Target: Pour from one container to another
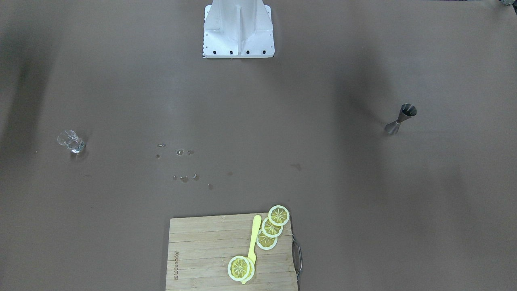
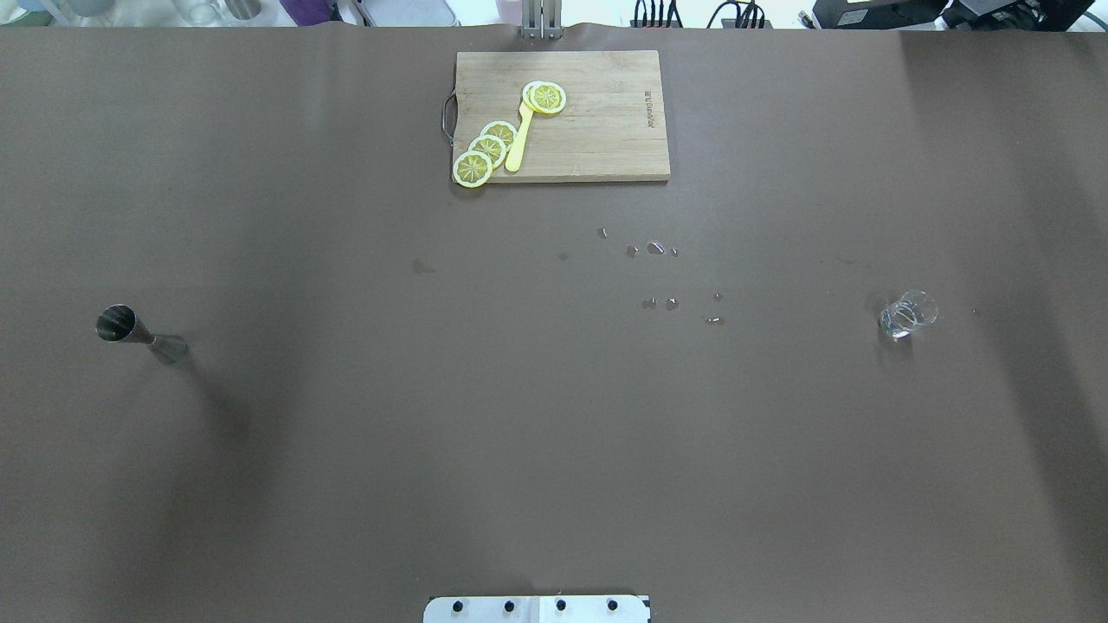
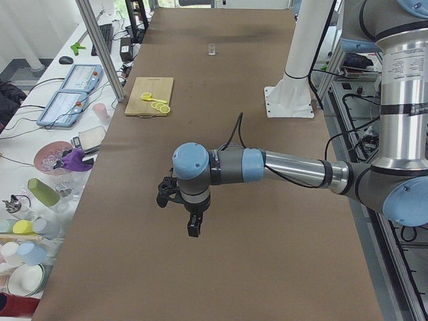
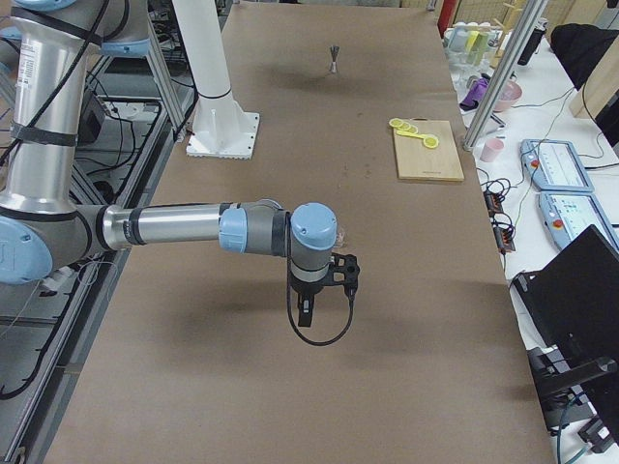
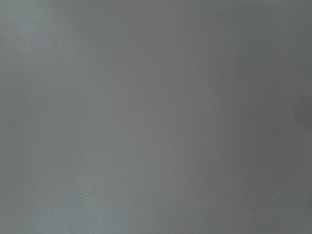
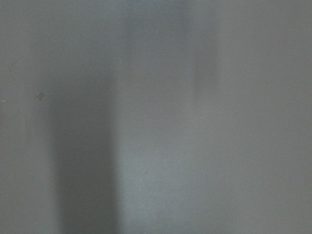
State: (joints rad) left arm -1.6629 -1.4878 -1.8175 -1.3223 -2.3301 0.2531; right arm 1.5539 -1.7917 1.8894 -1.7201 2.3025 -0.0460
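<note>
The metal jigger [image 2: 143, 336] stands upright, its long axis vertical and its open cup on top. It sits well out to the robot's left of the cutting board [image 2: 597, 130] and on the robot's side of it. The clear glass [image 2: 907, 313] stands well out to the robot's right of the board, about as far toward the robot as the jigger, so the board lies between and beyond the two. Whether either container holds liquid cannot be told.

The left end effector [image 3: 192, 233] hangs above the tabletop [image 2: 554, 433] with its fingers pointing down, and so does the right end effector [image 4: 306, 317]. Each shows only in a side view, so I cannot tell whether either is open or closed, though nothing can be seen in them. Both wrist cameras show only bare, blurred surface, so probably neither container is directly below.

By side, the left arm is likely nearer the jigger and the right arm nearer the glass. A vertical container calls for a level approach from the side.

Droplets [image 2: 655, 248] dot the surface just off the board's near edge, toward the glass. Lemon slices [image 2: 487, 149] rest on the board.
</note>
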